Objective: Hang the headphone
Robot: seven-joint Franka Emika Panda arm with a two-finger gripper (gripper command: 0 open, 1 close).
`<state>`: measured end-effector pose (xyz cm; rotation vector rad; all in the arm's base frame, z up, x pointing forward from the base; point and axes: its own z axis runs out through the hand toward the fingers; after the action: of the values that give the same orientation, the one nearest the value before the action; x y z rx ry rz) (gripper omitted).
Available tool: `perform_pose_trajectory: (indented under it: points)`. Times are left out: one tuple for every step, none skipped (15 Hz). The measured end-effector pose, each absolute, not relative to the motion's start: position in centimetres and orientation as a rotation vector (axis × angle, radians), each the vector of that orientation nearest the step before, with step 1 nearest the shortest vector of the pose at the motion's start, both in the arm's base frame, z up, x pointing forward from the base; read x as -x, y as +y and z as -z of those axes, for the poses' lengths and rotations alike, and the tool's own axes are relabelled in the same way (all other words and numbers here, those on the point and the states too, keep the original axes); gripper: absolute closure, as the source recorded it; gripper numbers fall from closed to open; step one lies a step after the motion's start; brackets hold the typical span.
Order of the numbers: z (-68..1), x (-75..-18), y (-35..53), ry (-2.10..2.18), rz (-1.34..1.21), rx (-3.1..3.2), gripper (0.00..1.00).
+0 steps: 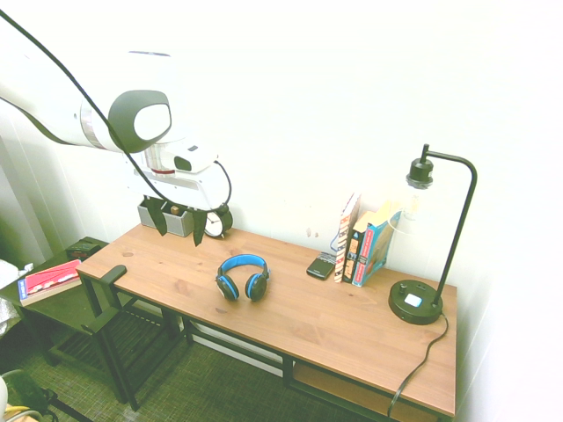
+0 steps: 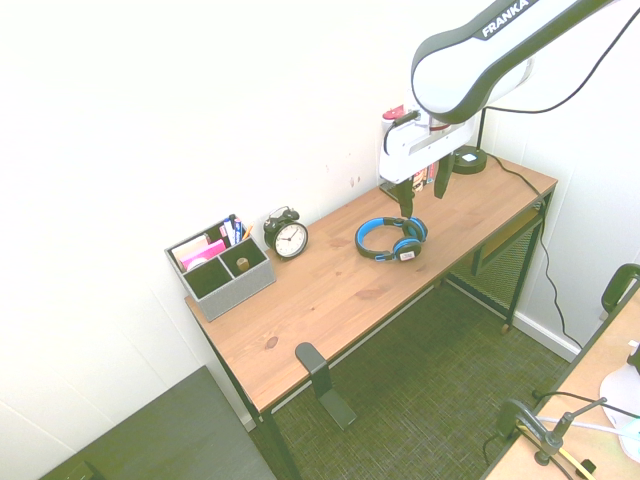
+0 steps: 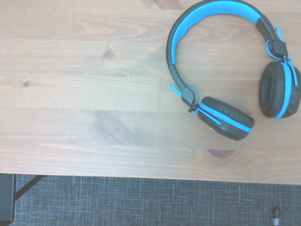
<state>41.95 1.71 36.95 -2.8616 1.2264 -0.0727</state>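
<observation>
Blue Headphone Lay on the Wooden Desk

The headphone [image 1: 243, 278] lay on the brown desk [image 2: 330, 290]. It had a blue band and two black ear cups with blue rings. The robot's hand [image 1: 179, 232] was up in the air above the desk. Its two black fingers were wide apart, and it held nothing.

A black hanger [image 2: 323, 383] was stuck on the edge of the desk. A round black clock [image 2: 287, 236] stood just beside a gray box [image 2: 221, 268] with pens in it. Some books [image 1: 368, 244] stood up near the wall, with a small black thing [image 1: 321, 265] beside them. A black lamp [image 1: 416, 301] stood at the other end from the box.
</observation>
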Motion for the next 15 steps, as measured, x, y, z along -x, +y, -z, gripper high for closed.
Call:
perform_pose_trajectory:
  points:
    - [-36.9,-41.9,1.7,1.229,0.068,2.862,0.0]
    - [-36.8,-41.9,1.7,1.241,0.061,2.859,0.0]
    - [-36.6,-42.0,1.9,1.257,0.059,2.853,0.0]
    - [-36.2,-42.2,2.3,1.278,0.062,2.845,0.0]
    - [-35.8,-42.8,2.8,1.304,0.067,2.836,0.0]
    - [-35.2,-43.7,3.4,1.353,0.07,2.816,0.0]
    - [-34.6,-45.0,3.7,1.42,0.068,2.789,0.0]
    - [-34.0,-46.5,3.9,1.505,0.068,2.76,0.0]
    - [-33.0,-48.4,3.8,1.601,0.076,2.732,0.0]
    - [-32.1,-50.0,3.5,1.686,0.091,2.697,0.0]
    - [-30.9,-51.5,3.1,1.764,0.112,2.653,0.0]
    - [-29.7,-52.6,2.6,1.82,0.12,2.611,0.0]
    - [-28.6,-53.5,2.1,1.844,0.117,2.586,0.0]
    - [-27.5,-54.2,1.6,1.858,0.12,2.562,0.0]
    - [-26.5,-54.9,1.3,1.869,0.125,2.537,0.0]
